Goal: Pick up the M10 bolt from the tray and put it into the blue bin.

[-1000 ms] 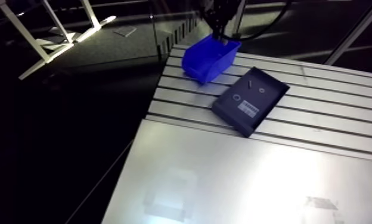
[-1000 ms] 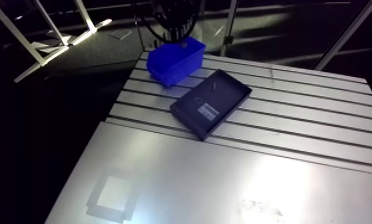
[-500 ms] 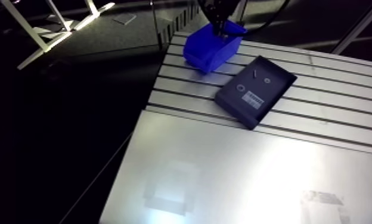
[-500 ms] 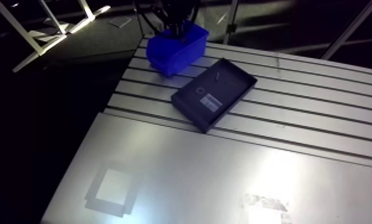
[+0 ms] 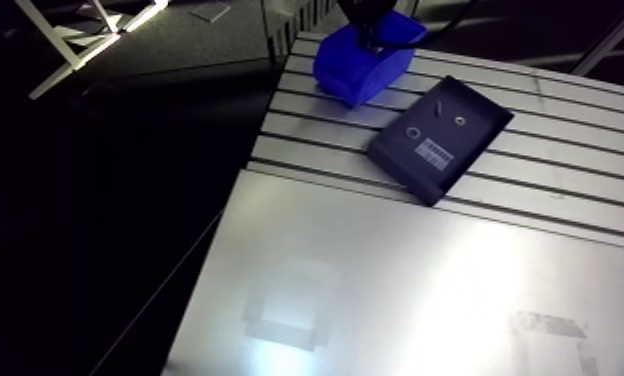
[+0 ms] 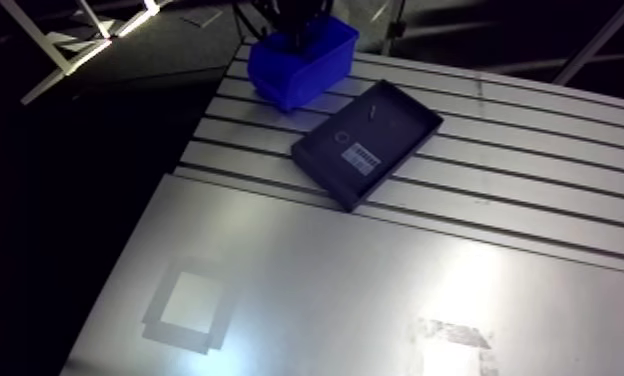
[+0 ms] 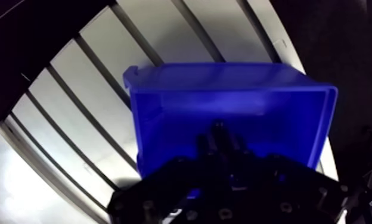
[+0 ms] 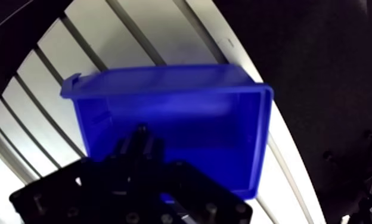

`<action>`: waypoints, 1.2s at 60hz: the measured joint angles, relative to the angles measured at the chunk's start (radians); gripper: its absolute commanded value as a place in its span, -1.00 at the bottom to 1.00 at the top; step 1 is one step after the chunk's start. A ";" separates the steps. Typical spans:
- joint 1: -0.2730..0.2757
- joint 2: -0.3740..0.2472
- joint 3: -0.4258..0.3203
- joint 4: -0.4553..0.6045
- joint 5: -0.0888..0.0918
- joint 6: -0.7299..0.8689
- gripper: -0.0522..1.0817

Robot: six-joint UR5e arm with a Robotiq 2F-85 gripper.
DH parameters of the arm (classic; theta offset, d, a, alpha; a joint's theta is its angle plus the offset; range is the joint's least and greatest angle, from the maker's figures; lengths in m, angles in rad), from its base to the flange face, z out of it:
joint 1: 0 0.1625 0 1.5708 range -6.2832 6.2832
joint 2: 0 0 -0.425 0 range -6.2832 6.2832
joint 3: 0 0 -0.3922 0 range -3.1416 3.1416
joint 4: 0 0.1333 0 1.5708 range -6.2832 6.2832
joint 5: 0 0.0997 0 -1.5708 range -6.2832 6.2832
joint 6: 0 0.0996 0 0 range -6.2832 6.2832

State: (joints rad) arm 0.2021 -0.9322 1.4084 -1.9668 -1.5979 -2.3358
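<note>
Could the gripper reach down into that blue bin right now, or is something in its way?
Probably yes. The gripper hangs right over the open top of the blue bin, with nothing visible between them. The tray sits off to one side.

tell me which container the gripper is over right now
The blue bin, not the black tray: the gripper hangs above the bin's open inside, while the tray lies apart.
</note>
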 measured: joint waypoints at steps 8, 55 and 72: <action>0.001 0.011 -0.004 -0.002 0.000 0.001 0.98; 0.002 0.063 0.006 -0.062 -0.001 0.010 0.94; 0.003 0.066 0.008 -0.071 0.001 0.026 -0.85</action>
State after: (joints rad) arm 0.2048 -0.8665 1.4162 -2.0382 -1.5974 -2.3101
